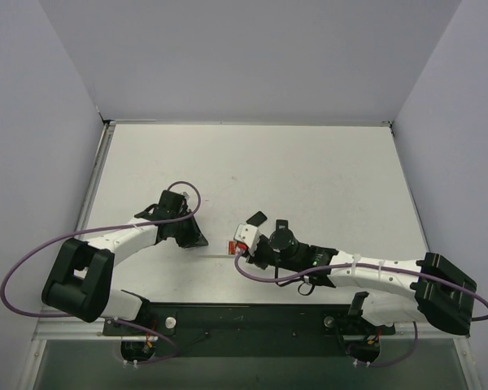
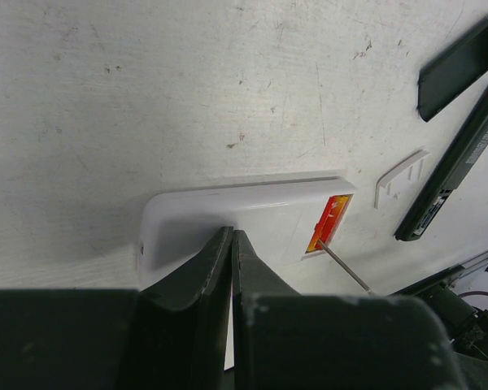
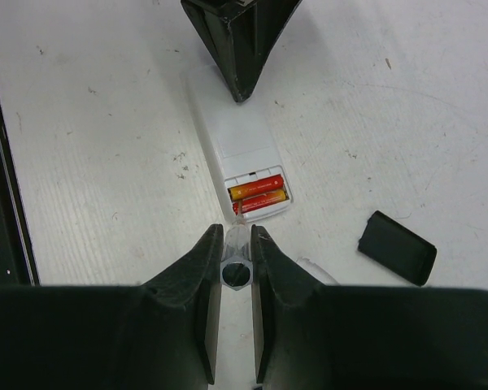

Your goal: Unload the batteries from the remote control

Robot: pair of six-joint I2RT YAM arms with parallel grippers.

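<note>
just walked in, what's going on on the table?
The left gripper, fingers together, presses down on a white remote control at the end away from its open battery bay. The right gripper is shut on a thin pry tool whose tip reaches the bay. Both batteries sit in the bay, so nothing is unloaded yet. A black cover piece lies loose nearby.
</note>
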